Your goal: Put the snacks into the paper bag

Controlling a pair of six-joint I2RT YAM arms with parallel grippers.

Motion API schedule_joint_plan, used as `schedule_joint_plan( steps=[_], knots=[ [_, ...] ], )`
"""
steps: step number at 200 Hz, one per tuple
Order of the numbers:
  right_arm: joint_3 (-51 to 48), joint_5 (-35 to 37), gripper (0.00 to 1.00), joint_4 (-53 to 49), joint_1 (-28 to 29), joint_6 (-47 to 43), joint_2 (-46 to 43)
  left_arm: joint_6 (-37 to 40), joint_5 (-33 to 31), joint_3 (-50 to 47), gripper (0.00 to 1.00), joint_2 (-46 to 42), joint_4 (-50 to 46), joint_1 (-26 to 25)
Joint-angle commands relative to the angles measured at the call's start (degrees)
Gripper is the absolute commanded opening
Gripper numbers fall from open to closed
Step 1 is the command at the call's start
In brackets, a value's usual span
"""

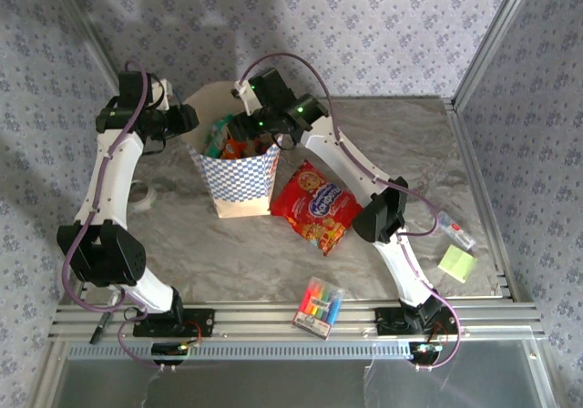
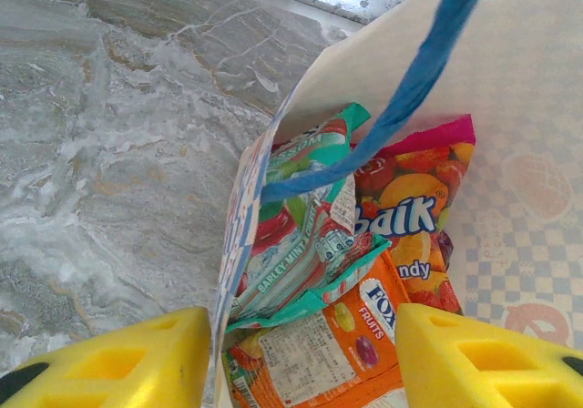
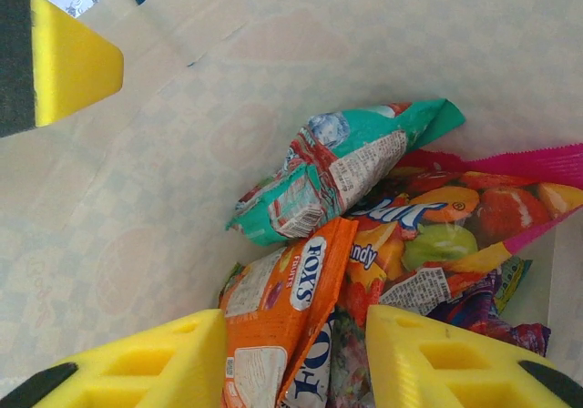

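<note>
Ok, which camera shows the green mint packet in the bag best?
Right wrist: the green mint packet lies nearly whole and uncovered on the pile. Left wrist has it crossed by the blue cord handle. Top external: too small to tell inside the paper bag.

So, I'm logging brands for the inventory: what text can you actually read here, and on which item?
"BARLEY-MINT": on the green packet.
"FOX'S" and "FRUITS": on the orange packet.
"ndy", the end of a half-hidden word: on the pink-edged candy bag.
Blurred, unreadable: the logo on the red cookie bag.
Too small to read: the label on the marker pack and the packets' fine print.
</note>
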Motion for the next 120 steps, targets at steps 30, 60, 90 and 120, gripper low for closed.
schedule_joint_plan(
  steps=[30, 60, 90, 120],
  knots=[
    [1.9, -0.9, 0.43, -1.6, 0.3, -0.3, -3.2, -0.1, 1.4, 1.7, 0.56, 0.9, 0.6, 0.5],
    [1.6, -0.8, 0.42, -2.1, 0.5, -0.8, -3.9, -0.2, 1.8, 1.8, 0.56, 1.0, 0.5, 0.5],
    [1.1, -0.5, 0.41, -2.3, 0.6, -1.0, -4.5, -0.4, 1.9, 1.8, 0.56, 1.0, 0.4, 0.5],
    [0.3, -0.5, 0.41, -1.9, 0.9, -1.3, -5.4, -0.3, 1.8, 2.0, 0.56, 0.9, -0.1, 0.5]
  ],
)
